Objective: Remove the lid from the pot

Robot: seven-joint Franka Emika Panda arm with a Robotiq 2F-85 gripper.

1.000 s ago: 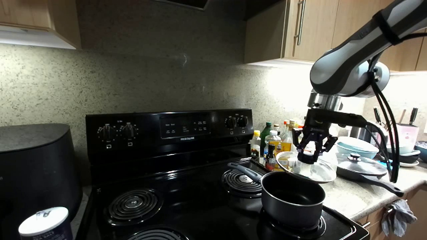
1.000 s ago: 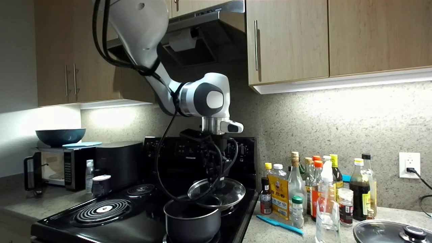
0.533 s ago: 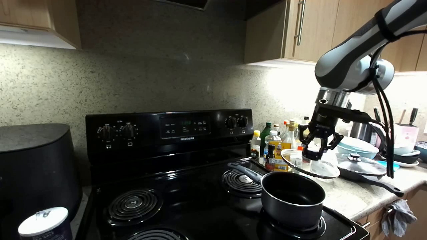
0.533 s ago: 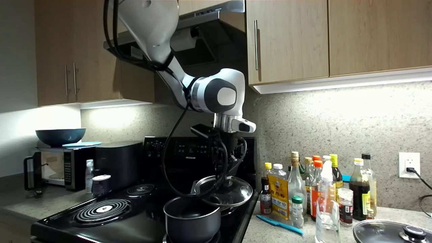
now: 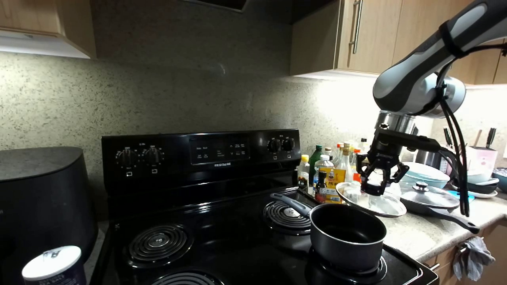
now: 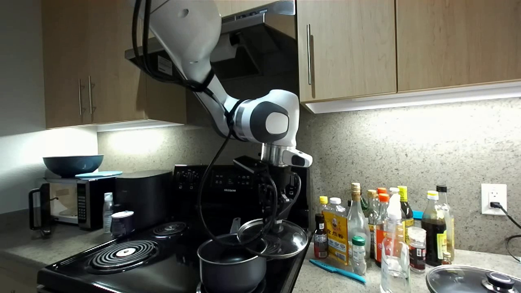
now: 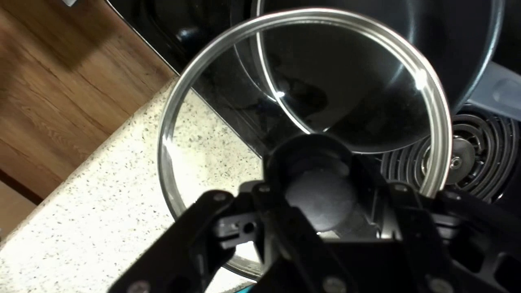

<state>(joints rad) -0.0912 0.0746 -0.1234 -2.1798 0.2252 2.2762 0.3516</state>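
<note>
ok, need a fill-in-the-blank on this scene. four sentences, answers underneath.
1. The gripper holds a round glass ____.
2. A grey ____ sticks out from the side of the pot.
3. In an exterior view, the stove control panel has ____ round knobs.
4. In an exterior view, a dark blue ____ rests on the microwave.

Missing words: lid; handle; four; bowl.

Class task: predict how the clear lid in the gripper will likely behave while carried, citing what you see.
The lid is probably rigid yet breakable, since it looks like clear glass with a shiny rim. It could swing or tip, as the gripper holds it only by its central knob, and it slants in an exterior view.
</note>
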